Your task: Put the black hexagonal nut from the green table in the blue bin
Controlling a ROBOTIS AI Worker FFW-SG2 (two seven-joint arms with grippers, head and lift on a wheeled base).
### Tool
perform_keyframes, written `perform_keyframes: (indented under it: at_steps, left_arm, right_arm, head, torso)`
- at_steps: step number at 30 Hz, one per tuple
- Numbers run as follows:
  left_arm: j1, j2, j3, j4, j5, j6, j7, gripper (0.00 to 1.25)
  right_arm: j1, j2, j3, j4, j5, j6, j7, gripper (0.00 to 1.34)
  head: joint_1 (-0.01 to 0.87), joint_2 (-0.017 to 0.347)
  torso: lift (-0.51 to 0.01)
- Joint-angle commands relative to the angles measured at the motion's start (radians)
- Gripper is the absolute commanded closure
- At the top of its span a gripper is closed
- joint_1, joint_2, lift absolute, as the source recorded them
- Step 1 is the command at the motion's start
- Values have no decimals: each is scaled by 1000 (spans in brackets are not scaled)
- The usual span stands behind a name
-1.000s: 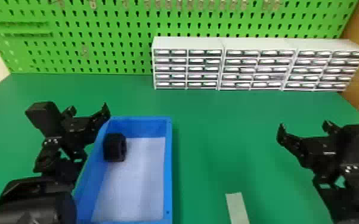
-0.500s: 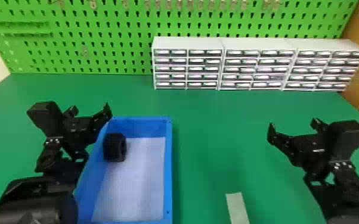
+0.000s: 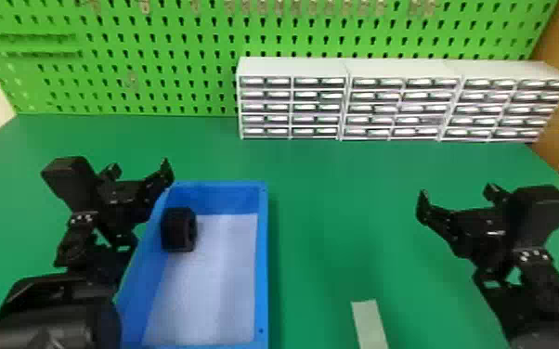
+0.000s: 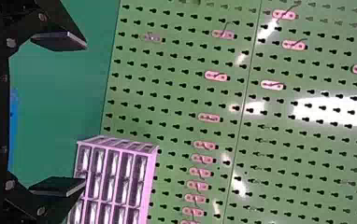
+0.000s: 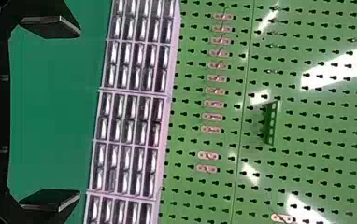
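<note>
Found inside the blue bin (image 3: 263,260), at the far end and close by the left wall: black hexagonal nut (image 3: 178,229), hole turned toward the bin's right side (contact with the wall cannot be told). Pale bin floor visible to the right of the nut and nearer the camera.

Left pincer (image 3: 139,169) noted beyond the nut, near the bin's far left corner, one fingertip overlapping the rim in the head view (height above it cannot be judged). Spread wide, per the left wrist view, with flat fingers (image 4: 60,41) well apart and green worktop (image 3: 320,209) visible through the gap. Right pincer (image 3: 458,197) noted well to the right of the bin, likewise spread wide, fingers well apart.

Open room for moving: broad stretch of worktop between the bin's right rim and the right pincer, plus a band between the bin's far rim and the pegboard (image 3: 130,93). Pale strip (image 3: 369,325) lying at the near edge of the view, right of the bin. White drawer units (image 3: 292,97), three side by side, standing along the back edge, just in front of the pegboard.
</note>
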State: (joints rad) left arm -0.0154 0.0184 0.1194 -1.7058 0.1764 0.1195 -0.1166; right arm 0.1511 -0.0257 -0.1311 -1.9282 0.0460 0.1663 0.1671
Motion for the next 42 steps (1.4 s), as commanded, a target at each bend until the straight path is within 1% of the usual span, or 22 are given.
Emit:
perform_keyframes:
  at_steps: [1, 42]
  left_arm:
    - [2, 0, 2, 0, 0, -1, 0, 240]
    - [3, 0, -1, 0, 2, -4, 0, 240]
  right_arm:
    - [-1, 0, -4, 0, -2, 2, 0, 93]
    - [-5, -11, -2, 0, -8, 6, 0, 93]
  head:
    - [686, 51]
    - [686, 51]
  torso:
    - [-97]
    - [-97]
